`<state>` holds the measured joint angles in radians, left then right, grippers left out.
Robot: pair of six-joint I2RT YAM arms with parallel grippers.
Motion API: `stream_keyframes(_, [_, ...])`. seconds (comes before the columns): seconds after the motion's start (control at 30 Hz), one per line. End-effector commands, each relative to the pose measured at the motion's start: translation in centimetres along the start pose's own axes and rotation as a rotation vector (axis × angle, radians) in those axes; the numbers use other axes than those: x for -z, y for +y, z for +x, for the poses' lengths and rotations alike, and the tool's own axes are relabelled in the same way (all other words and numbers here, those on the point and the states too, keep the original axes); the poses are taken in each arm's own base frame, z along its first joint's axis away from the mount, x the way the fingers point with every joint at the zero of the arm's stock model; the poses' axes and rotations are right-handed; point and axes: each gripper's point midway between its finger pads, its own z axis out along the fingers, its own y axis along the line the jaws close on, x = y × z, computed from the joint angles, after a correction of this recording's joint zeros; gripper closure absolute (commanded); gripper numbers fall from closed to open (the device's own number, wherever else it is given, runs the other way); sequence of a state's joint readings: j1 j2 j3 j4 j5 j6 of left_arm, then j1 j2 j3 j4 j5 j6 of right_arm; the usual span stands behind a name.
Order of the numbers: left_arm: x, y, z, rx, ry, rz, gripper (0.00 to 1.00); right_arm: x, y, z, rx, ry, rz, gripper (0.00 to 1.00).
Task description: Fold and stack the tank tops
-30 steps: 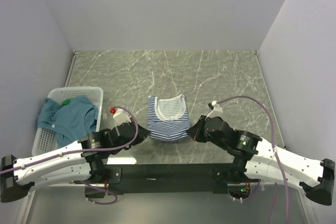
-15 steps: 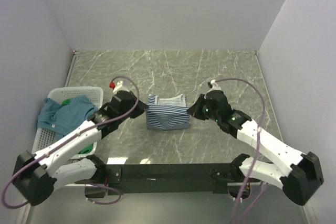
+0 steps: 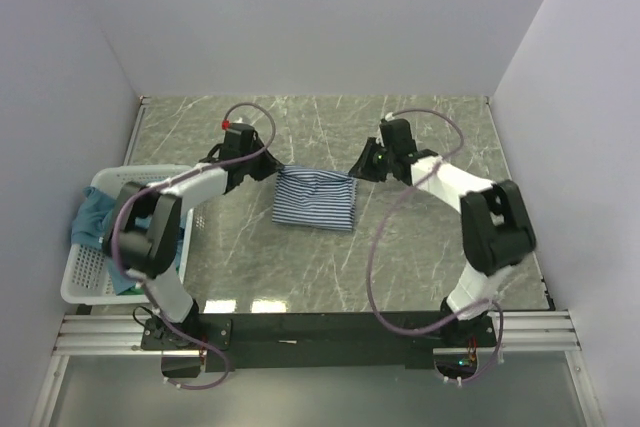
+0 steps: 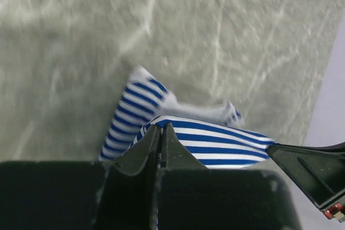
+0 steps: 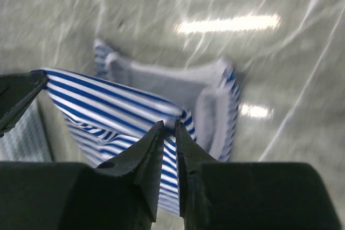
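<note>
While the left gripper (image 3: pixel 270 170) pinches a corner of the striped tank top (image 3: pixel 315 201), right of the basket (image 3: pixel 78 285), the right gripper (image 3: pixel 356 171) looks slightly parted, its hold unclear; an uneven release could drag the fold askew.

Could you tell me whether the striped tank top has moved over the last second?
Yes. The striped tank top has shifted toward the back wall: its far edge now lies about level with the white basket's far rim.
</note>
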<state>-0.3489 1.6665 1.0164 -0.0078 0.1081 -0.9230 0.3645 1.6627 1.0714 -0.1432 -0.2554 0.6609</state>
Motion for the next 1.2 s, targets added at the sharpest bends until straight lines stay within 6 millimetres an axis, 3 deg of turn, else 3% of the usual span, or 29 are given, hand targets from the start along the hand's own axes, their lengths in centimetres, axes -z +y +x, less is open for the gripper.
stream_keyframes(0.0, [-2.7, -1.7, -3.8, -0.03, -0.054, 0.111, 0.95, -2.7, -1.1, -3.2, 0.024, -0.013, 0.016, 0.76])
stream_keyframes(0.03, [-3.1, -2.6, -4.9, -0.033, -0.067, 0.142, 0.96, -3.2, -1.5, -3.8, 0.019, -0.025, 0.033, 0.73])
stream_keyframes(0.1, [-4.6, -2.2, -5.3, -0.024, -0.042, 0.141, 0.97, -4.2, -2.2, -4.8, -0.005, -0.025, 0.033, 0.72])
stream_keyframes(0.13, [-4.8, -3.6, -6.6, -0.034, -0.056, 0.169, 0.98, -4.4, -2.4, -5.3, -0.018, -0.031, 0.039, 0.75])
stream_keyframes(0.3, [-7.0, -4.1, -6.4, -0.05, 0.008, 0.18, 0.98, -4.5, -2.3, -6.4, -0.032, -0.051, 0.045, 0.74])
stream_keyframes(0.37, [-7.2, -4.0, -6.4, -0.046, 0.011, 0.178, 0.98, -4.2, -2.0, -6.4, -0.028, -0.074, 0.022, 0.67])
stream_keyframes(0.53, [-7.9, -3.2, -6.0, -0.058, 0.015, 0.158, 0.82, -3.8, 0.9, -6.4, 0.075, -0.102, -0.038, 0.51])
stream_keyframes(0.6, [-8.1, -2.8, -6.0, -0.059, 0.018, 0.144, 0.76, -4.7, 0.5, -6.3, 0.106, -0.094, -0.004, 0.48])
stream_keyframes(0.63, [-8.2, -2.8, -6.1, -0.061, 0.018, 0.138, 0.76, -4.9, 1.2, -6.4, 0.147, -0.094, -0.007, 0.47])
stream_keyframes(0.87, [-9.5, -2.1, -6.0, -0.051, 0.038, 0.101, 0.82, -7.2, 0.2, -5.9, 0.245, -0.066, 0.041, 0.43])
stream_keyframes(1.17, [-10.8, -1.7, -5.7, -0.043, 0.061, 0.088, 0.89, -8.4, -0.8, -5.4, 0.271, -0.04, 0.077, 0.42])
